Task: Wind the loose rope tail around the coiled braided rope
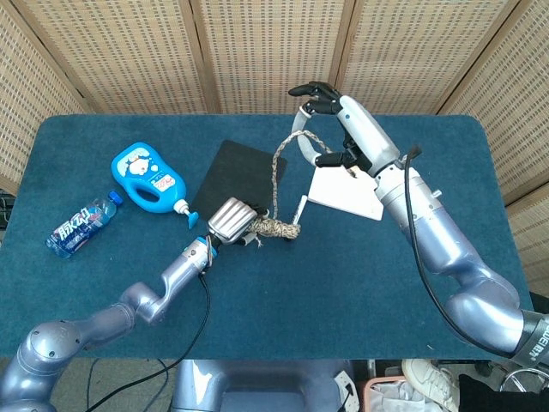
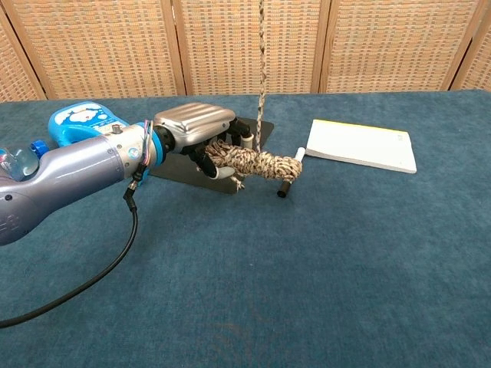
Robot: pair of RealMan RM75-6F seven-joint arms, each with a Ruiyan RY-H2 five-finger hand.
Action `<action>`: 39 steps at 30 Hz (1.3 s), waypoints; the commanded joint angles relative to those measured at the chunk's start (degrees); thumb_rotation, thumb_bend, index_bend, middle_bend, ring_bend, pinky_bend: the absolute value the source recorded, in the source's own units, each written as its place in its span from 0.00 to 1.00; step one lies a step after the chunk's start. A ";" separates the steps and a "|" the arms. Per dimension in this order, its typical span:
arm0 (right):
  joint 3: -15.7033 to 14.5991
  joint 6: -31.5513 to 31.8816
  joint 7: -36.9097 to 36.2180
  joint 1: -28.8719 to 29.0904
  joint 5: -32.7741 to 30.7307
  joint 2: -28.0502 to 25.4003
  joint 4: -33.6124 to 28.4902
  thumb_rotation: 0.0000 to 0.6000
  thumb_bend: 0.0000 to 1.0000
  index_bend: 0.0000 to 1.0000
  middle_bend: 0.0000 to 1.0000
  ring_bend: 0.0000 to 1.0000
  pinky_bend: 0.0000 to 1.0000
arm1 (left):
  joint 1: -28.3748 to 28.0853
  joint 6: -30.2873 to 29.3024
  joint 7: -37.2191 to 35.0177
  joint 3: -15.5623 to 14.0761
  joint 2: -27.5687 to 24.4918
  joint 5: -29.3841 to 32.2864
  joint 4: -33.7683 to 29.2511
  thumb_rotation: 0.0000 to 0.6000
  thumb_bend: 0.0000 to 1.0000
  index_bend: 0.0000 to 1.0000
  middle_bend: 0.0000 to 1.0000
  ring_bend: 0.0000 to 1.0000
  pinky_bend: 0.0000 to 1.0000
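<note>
Left hand (image 2: pixel 201 130) grips coil (image 2: pixel 257 162) low over the counter (image 1: pixel 257 283), long axis pointing right toward marker (image 1: pixel 299 211); right hand (image 1: pixel 347 129), raised, fingers curled on tail (image 1: pixel 277 176), which rises near-vertical from the coil's middle.

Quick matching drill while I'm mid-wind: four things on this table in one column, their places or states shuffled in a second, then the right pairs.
Things:
1. coiled rope
2. rope tail
3. notepad
4. water bottle

Places or states:
A. lying on its side at the table's far left
B. gripped at one end by the left hand
C. flat on the cloth below the right hand
D. stretched upward, held by the right hand

Pairs: 1-B, 2-D, 3-C, 4-A
</note>
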State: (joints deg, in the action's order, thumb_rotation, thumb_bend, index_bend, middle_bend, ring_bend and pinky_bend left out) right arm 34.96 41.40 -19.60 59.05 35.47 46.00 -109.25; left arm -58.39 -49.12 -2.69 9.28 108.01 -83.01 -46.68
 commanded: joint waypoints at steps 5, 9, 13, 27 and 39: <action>-1.05 -0.35 1.85 2.04 -3.57 1.23 3.48 1.00 0.52 0.75 0.16 0.00 0.00 | 0.17 -2.59 -4.46 -2.86 -1.09 -3.84 -0.38 1.00 0.75 0.64 0.56 0.50 0.67; -2.36 -0.90 2.20 2.27 -4.75 2.60 5.98 1.00 0.52 0.75 0.16 0.00 0.00 | 0.56 -4.54 -7.70 -5.21 -2.64 -6.78 -1.81 1.00 0.74 0.64 0.56 0.50 0.67; -3.16 -1.60 1.98 2.46 -5.92 4.21 9.25 1.00 0.52 0.75 0.16 0.00 0.00 | 0.98 -6.72 -11.56 -7.74 -4.61 -9.85 -3.37 1.00 0.74 0.64 0.56 0.50 0.67; -5.42 -4.56 1.85 2.65 -9.84 8.14 16.88 1.00 0.52 0.75 0.16 0.00 0.00 | 2.40 -14.46 -23.45 -11.88 -6.74 -15.55 -3.84 1.00 0.74 0.65 0.56 0.50 0.67; -7.02 -11.24 -1.89 0.06 -7.22 12.73 23.88 1.00 0.52 0.75 0.16 0.00 0.00 | 4.69 -24.82 -34.97 -11.81 -9.53 -17.52 -4.89 1.00 0.74 0.65 0.56 0.51 0.67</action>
State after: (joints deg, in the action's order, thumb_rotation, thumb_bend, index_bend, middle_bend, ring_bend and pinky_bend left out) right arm 28.18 30.91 -20.93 59.52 27.86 58.19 -86.08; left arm -54.25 -71.77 -35.42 -2.98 99.14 -100.21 -51.37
